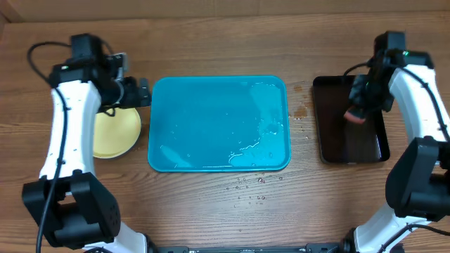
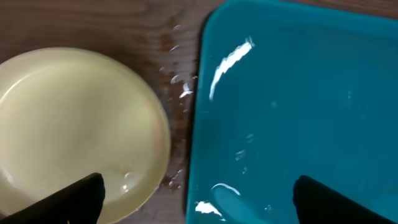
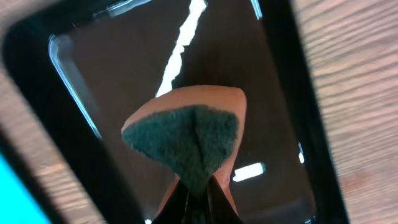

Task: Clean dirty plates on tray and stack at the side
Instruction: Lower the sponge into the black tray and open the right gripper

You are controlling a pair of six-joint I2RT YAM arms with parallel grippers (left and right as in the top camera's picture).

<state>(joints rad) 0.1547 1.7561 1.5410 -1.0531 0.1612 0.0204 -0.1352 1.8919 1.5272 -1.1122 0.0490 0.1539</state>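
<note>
My left gripper [image 1: 143, 92] gapes open just left of the glossy, wet turquoise tray [image 1: 204, 119], beside the smooth round pale-yellow plate [image 1: 116, 133]. Right of the tray, my right gripper [image 1: 355, 112] pinches a fuzzy green-orange sponge [image 3: 186, 134].

Turquoise tray [image 1: 204, 119], pale yellow plate [image 1: 118, 133], black tray [image 1: 334, 137], orange-green sponge [image 3: 186, 140]

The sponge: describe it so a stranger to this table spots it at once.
Start at the large turquoise plastic tray mid-table, then move to the narrow glossy black tray on its right. Over it, the right gripper pinches a salmon-orange sponge with a dark green scouring face, the only orange-and-green thing there.
</note>
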